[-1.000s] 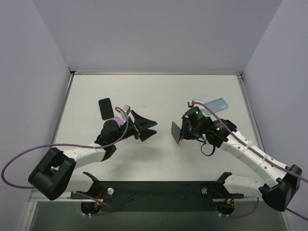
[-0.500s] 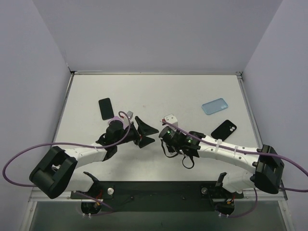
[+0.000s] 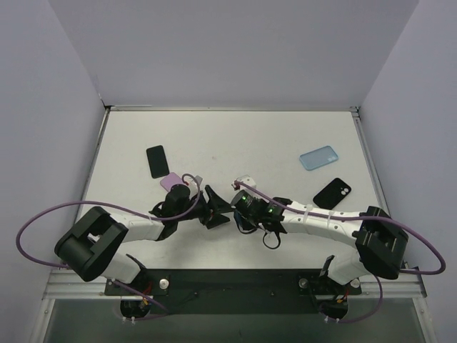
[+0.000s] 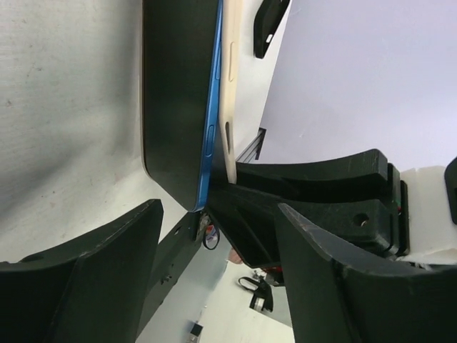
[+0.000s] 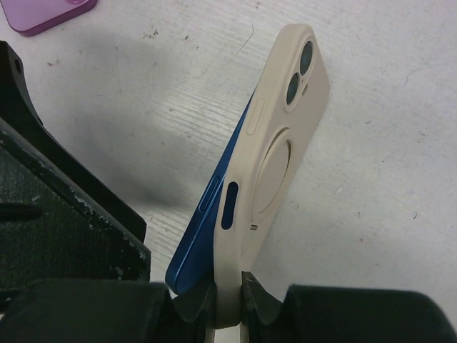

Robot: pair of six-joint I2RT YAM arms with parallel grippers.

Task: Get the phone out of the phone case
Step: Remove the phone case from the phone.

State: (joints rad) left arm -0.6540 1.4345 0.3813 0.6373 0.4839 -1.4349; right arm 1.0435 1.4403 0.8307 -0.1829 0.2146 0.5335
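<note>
Over the near middle of the white table (image 3: 235, 143), the right gripper (image 5: 228, 294) was clenched on the bottom edge of the beige phone case (image 5: 285, 136), holding it on edge. The left gripper (image 3: 214, 207) faced it from the left, released, with its fingers spread to either side of the handset's lower end. The blue phone (image 5: 207, 221) sat partly peeled out of the case along one long side, so the separating step seemed under way. The next move likely called for the left fingers to close on the phone alone and draw it away.
</note>
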